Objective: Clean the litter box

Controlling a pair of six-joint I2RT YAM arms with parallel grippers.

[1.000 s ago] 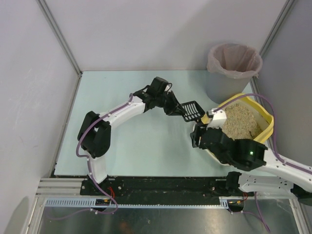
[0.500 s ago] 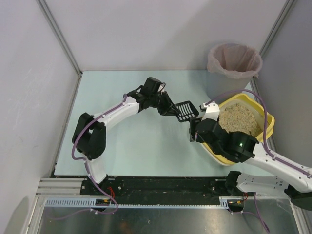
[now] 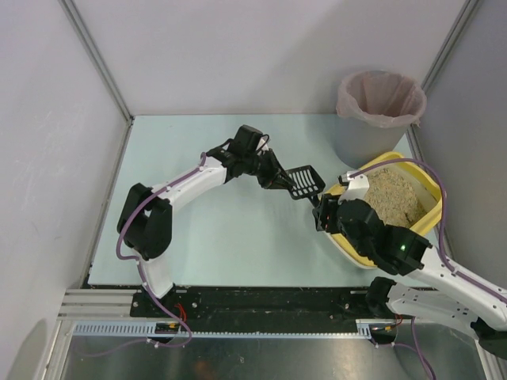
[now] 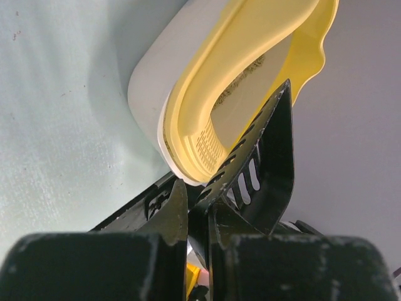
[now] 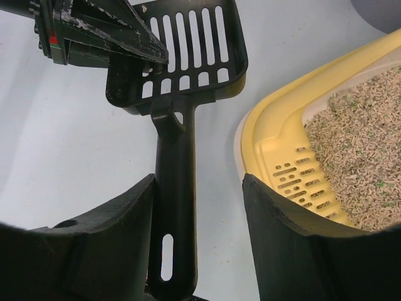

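Just right of right hand (image 5: 197, 188) straddling scoop (image 5: 175, 157): litter box (image 5: 276, 141).

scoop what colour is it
The scoop is black, slotted; right wrist view shows it best.

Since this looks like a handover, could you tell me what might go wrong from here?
The left gripper pinches only the head edge of the scoop, which could twist or slip. Its handle lies off-centre in the open right gripper, so closing might skew it. The rim of the litter box is close beside them; a swing could knock it.
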